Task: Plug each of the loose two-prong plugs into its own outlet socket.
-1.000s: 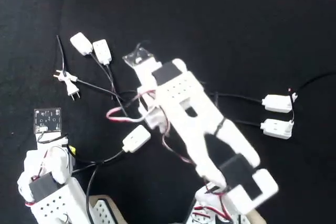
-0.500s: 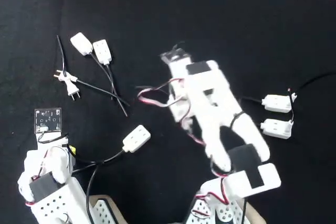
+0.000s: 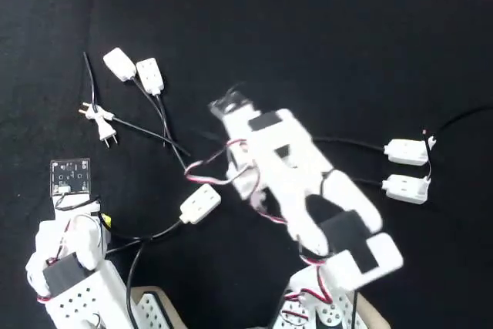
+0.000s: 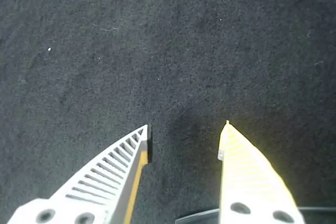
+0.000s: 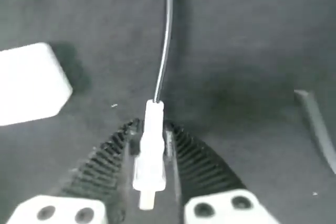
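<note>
Clamping the white plug (image 5: 149,153) between its fingers (image 5: 105,161) over the black cloth (image 5: 252,51) mid-table, right gripper (image 5: 150,128) has the plug's long axis in line with the fingers, cable (image 5: 166,40) end pointing out past the tips, white outlet socket (image 5: 31,85) near; left gripper (image 4: 184,132) spread wide above the cloth.

Left end effector (image 4: 187,125) agape; right end effector (image 5: 150,126) clamped.

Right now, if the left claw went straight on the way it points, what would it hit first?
Probably the black cloth tabletop: the open white-and-yellow left gripper points at bare fabric, though how near is unclear.
</note>
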Controlling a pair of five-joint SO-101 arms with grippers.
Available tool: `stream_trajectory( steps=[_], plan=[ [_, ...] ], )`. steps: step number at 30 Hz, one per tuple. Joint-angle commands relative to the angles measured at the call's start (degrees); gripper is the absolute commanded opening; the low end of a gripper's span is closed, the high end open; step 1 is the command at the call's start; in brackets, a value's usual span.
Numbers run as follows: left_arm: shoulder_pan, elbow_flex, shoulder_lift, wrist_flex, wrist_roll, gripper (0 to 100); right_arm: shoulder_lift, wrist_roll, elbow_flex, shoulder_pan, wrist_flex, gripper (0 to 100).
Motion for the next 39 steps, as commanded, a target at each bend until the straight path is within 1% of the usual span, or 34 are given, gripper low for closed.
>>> stream_trajectory(
  steps=[1,4,6,7,10,12,14,17,21,24,35,37,39],
  plan=[
    [-0.57,-0.4,-0.44,0.35,-0.53,22,5.41,0.26,-2.33,-1.67,-0.26,1.3],
    [-0.66,-0.4,-0.44,0.35,-0.53,22,13.85,0.26,-8.13,-0.97,2.46,1.6],
    [-0.66,-0.4,-0.44,0.35,-0.53,22,18.59,0.26,-13.05,-0.88,6.07,3.1],
    [-0.66,-0.4,-0.44,0.35,-0.53,22,20.44,0.26,-15.52,-1.05,8.18,6.0],
    [-0.66,-0.4,-0.44,0.35,-0.53,22,24.04,0.35,-21.76,-1.05,14.33,19.7],
    [-0.66,-0.4,-0.44,0.35,-0.53,22,25.63,0.26,-25.1,-1.05,17.85,24.4],
    [-0.66,-0.4,-0.44,0.35,-0.53,22,27.12,0.18,-28.18,-1.05,22.24,23.0],
    [-0.66,-0.4,-0.44,0.35,-0.53,22,29.23,-1.85,-32.75,-1.05,28.22,17.0],
    [-0.75,-0.4,-0.44,0.35,-0.53,22,32.66,-2.11,-37.67,-1.05,32.53,8.7],
    [-0.75,-0.4,-0.44,0.35,-0.53,22,34.77,-1.93,-38.55,-1.05,32.79,5.0],
    [-0.75,-0.4,-0.44,0.35,-0.53,22,35.82,-1.85,-38.73,-1.05,32.88,4.2],
    [-0.75,-0.4,-0.44,0.35,-0.53,22,35.74,-1.76,-38.73,-1.05,32.79,1.2],
    [-0.75,-0.4,-0.44,0.35,-0.53,22,35.38,-1.76,-38.81,-1.05,32.7,1.2]
  ],
)
